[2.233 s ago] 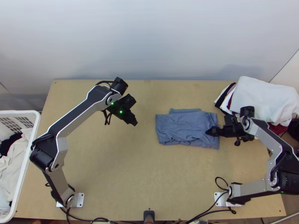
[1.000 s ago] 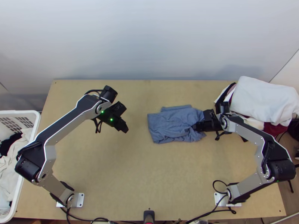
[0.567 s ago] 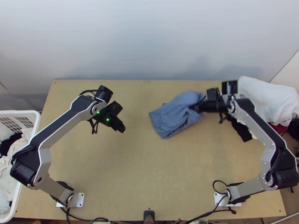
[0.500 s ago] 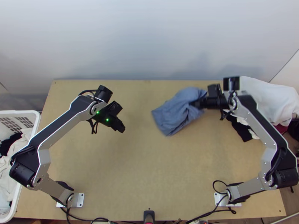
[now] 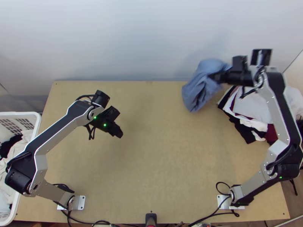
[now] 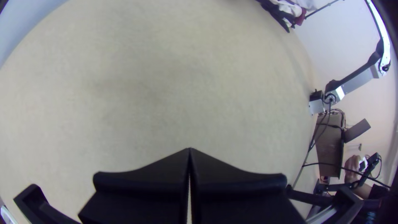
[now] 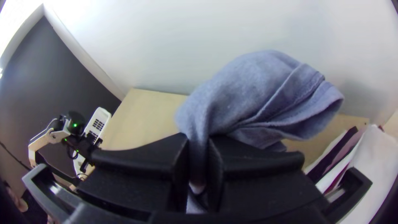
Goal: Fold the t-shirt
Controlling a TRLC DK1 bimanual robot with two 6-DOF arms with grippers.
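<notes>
Near the table's far edge, my right gripper holds up the blue t-shirt, which hangs bunched and folded to the left of the fingers. In the right wrist view a gathered part of the t-shirt is pinched by my right gripper. Over the table's left half, my left gripper hangs away from the cloth. The left wrist view has my left gripper shut, its two fingers meeting with nothing between them.
A pile of white, black and dark red clothes lies at the table's far right. A white basket with clothes stands at the left. Bare wooden table lies between the arms; a pale wall rises behind.
My right gripper has lifted the folded t-shirt off the table and carried it toward the far edge and the right; the cloth has bunched. My left gripper has shifted slightly left.
</notes>
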